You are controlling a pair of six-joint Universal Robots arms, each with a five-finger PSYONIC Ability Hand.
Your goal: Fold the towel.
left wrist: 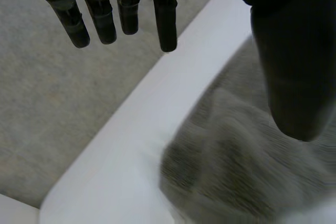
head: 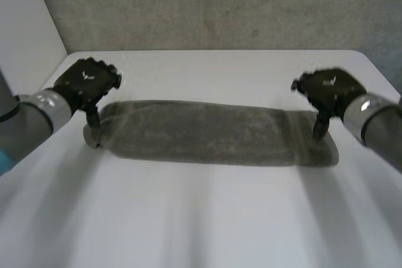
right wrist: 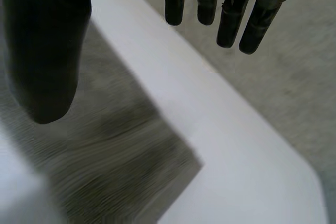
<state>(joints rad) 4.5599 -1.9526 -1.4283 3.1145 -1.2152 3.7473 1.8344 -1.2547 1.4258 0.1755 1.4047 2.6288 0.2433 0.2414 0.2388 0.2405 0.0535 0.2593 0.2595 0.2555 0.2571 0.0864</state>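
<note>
White desk [head: 207,218] against a rough grey wall [head: 220,4]. We see the grey towel [head: 201,133] lying flat as one long narrow band across the middle of the desk, its short ends toward the two arms.

The left hand [head: 85,83] hovers over the towel's left end and the right hand [head: 326,89] over its right end. In the left wrist view the fingers [left wrist: 167,19] are straight and spread past the desk edge, with the thumb [left wrist: 294,77] apart above the cloth and nothing pinched, so we call it open. It is the same on the right: fingers [right wrist: 228,19] straight, thumb [right wrist: 44,51] over the towel corner, holding nothing. We cannot tell whether either thumb tip touches the cloth.

We judge a lengthwise fold is already done and an end-to-end fold is left. The next move calls for thumb and fingers closing on an end, then carrying it over to the other.

No readable writing. There is a small pale mark on the back of each hand, too small to read.
</note>
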